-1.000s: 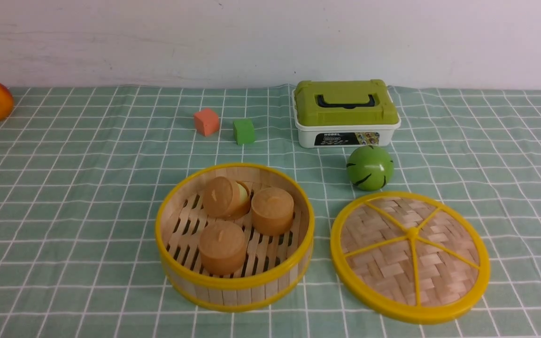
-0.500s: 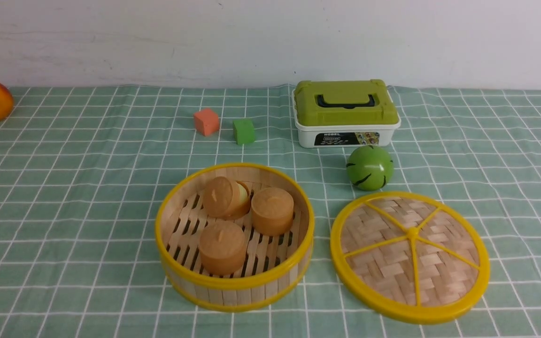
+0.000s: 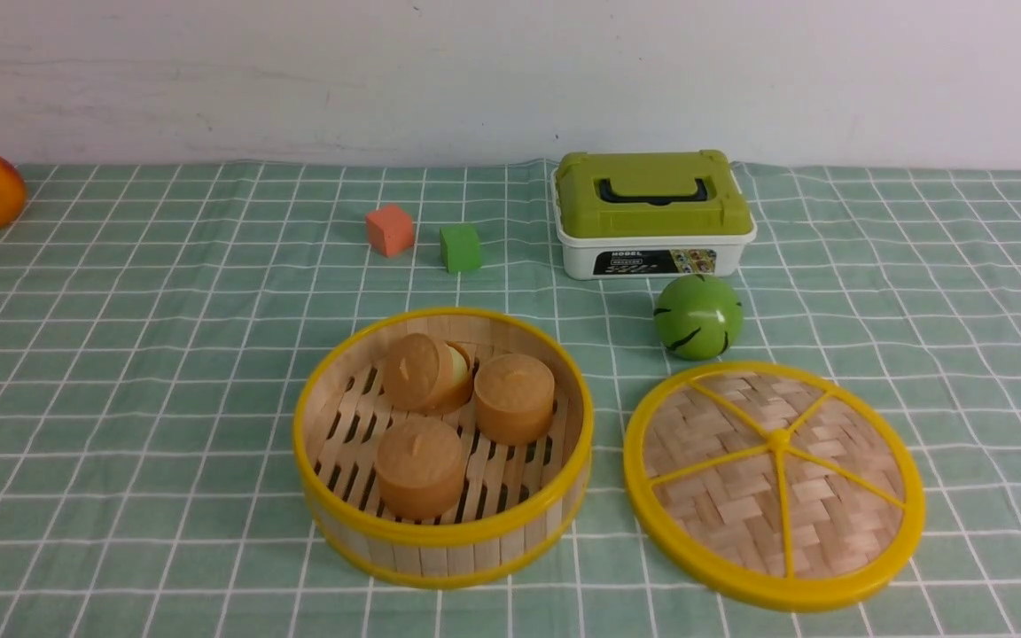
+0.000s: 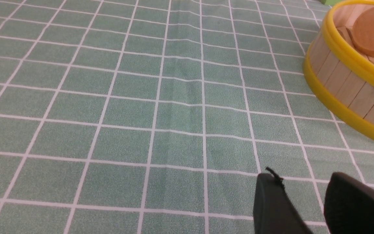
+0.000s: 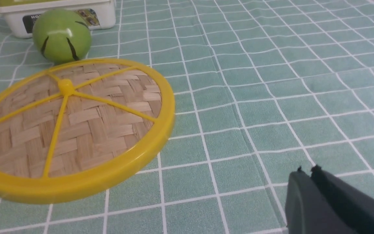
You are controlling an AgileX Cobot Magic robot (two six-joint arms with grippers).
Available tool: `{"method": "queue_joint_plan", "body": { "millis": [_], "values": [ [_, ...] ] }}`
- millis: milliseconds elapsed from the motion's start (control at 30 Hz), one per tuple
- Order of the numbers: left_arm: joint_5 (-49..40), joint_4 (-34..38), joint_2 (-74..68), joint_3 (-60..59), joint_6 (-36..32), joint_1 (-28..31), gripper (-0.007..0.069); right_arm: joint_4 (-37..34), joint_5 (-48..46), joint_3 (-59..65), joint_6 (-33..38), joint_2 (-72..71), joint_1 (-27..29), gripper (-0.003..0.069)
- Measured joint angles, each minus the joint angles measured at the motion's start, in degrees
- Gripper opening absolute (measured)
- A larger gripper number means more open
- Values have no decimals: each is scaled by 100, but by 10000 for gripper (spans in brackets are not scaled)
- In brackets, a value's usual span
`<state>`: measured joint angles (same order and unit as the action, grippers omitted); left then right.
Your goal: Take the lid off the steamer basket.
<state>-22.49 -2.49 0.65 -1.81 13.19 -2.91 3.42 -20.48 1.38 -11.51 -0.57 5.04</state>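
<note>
The lid (image 3: 774, 485) lies flat on the cloth (image 3: 156, 372), just beside the basket (image 3: 443, 446), so the three cakes (image 3: 420, 466) inside show and my job looks done. My right gripper (image 5: 307, 172) is pinched shut on nothing, low over the cloth (the lid sits off to one side of it). My left gripper (image 4: 299, 187) hangs open near the basket.

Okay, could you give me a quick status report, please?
Right end effector shut, empty. Left end effector open, empty. Lid off, beside steamer basket. Nothing in the way.
</note>
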Motion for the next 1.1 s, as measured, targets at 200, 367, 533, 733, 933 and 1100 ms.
{"method": "queue_joint_plan", "body": {
  "millis": [200, 367, 533, 733, 933, 1100],
  "values": [
    [0, 0, 0, 0, 0, 0, 239, -63, -72, -16, -5, 0, -116, 2],
    [0, 0, 0, 0, 0, 0, 239, -68, -153, -31, -5, 0, -158, 4],
    [0, 0, 0, 0, 0, 0, 239, -68, -174, -36, -5, 0, -158, 7],
    [0, 0, 0, 0, 0, 0, 239, -68, -179, -36, -5, 0, -158, 13],
    [0, 0, 0, 0, 0, 0, 239, -68, -179, -36, -5, 0, -158, 21],
    [0, 0, 0, 0, 0, 0, 239, -68, -179, -36, -5, 0, -158, 25]
  ]
}}
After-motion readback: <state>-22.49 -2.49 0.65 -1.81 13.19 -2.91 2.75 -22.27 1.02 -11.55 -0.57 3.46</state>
